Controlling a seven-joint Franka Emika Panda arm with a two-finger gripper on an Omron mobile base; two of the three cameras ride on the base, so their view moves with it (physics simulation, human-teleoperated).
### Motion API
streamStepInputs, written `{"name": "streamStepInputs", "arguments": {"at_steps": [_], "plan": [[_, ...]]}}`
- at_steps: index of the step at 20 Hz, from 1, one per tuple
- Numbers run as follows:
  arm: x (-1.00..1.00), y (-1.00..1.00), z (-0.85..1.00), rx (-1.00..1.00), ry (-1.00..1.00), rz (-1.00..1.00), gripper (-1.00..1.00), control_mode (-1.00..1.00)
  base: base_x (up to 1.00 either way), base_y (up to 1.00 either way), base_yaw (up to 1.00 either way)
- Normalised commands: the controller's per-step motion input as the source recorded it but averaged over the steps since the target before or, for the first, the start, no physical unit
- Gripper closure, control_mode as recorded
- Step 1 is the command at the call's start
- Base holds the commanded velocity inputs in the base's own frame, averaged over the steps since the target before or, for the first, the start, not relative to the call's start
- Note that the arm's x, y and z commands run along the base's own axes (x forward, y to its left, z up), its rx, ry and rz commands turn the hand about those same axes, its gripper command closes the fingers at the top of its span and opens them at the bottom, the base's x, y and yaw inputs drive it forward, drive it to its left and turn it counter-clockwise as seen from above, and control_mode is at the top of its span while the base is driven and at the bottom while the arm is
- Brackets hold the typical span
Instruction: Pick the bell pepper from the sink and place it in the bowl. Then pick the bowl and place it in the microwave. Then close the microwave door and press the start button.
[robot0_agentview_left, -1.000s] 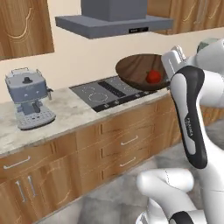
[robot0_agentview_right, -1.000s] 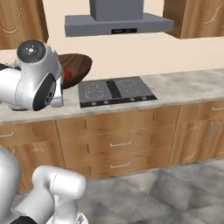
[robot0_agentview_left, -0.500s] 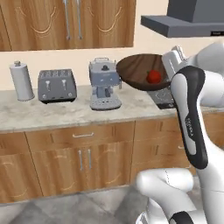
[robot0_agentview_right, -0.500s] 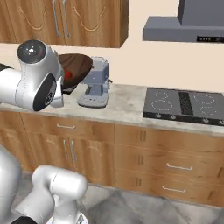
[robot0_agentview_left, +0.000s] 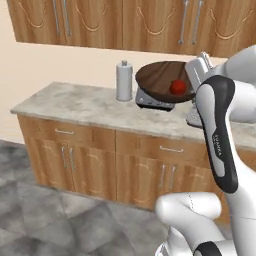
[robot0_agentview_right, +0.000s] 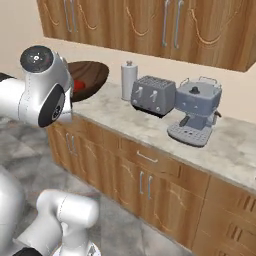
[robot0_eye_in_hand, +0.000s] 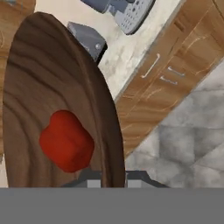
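The bowl (robot0_agentview_left: 162, 80) hides most of the toaster (robot0_agentview_left: 150, 100).

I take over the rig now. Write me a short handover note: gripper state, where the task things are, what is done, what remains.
Gripper: shut on the rim of the bowl, held in the air above the counter.
Bell pepper: lies inside the bowl.
Near the bowl on the counter: toaster, paper towel roll, coffee machine.
Done: pepper is in the bowl, bowl is picked up.
Left: put the bowl in the microwave, close its door, press start.
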Motion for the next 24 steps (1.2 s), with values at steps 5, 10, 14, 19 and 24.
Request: {"name": "streamStepInputs", "arguments": {"at_steps": [5, 10, 14, 19, 24], "plan": [[0.0, 0.0, 0.0, 0.0, 0.0, 0.0, 1.0, 1.0, 0.62, 0.45, 0.67], [0.0, 0.0, 0.0, 0.0, 0.0, 0.0, 1.0, 1.0, 0.8, 0.69, 0.55], [0.0, 0.0, 0.0, 0.0, 0.0, 0.0, 1.0, 1.0, 0.98, 0.81, 0.46], [0.0, 0.0, 0.0, 0.0, 0.0, 0.0, 1.0, 1.0, 0.89, 0.87, 0.47], [0.0, 0.0, 0.0, 0.0, 0.0, 0.0, 1.0, 1.0, 0.59, 1.0, 0.45]]}}
